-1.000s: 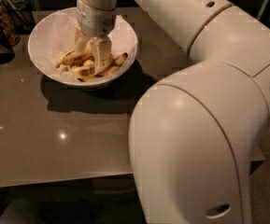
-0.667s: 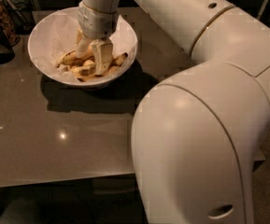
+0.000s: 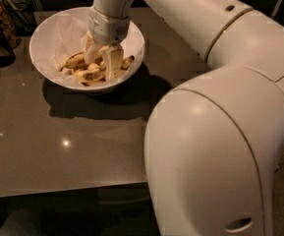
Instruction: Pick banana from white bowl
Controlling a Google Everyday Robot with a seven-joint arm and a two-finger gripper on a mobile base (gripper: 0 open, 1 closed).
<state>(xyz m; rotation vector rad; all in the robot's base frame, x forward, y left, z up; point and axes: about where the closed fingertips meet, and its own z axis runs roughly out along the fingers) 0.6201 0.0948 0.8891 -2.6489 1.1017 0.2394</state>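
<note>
Banana lies in the white bowl, under your tool.
The tool stands part open; it may catch a shorter banana or the paper lining, or shove the white bowl across the desk.

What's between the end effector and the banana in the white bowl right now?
Nothing visible in the camera view: the end effector sits low inside the white bowl, seemingly right against the banana among shorter bananas.

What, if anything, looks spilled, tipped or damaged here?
Nothing stands out. The round white bowl sits upright on the brown table, brown-blotched yellow bananas lie inside it, and the gripper is down among them.
</note>
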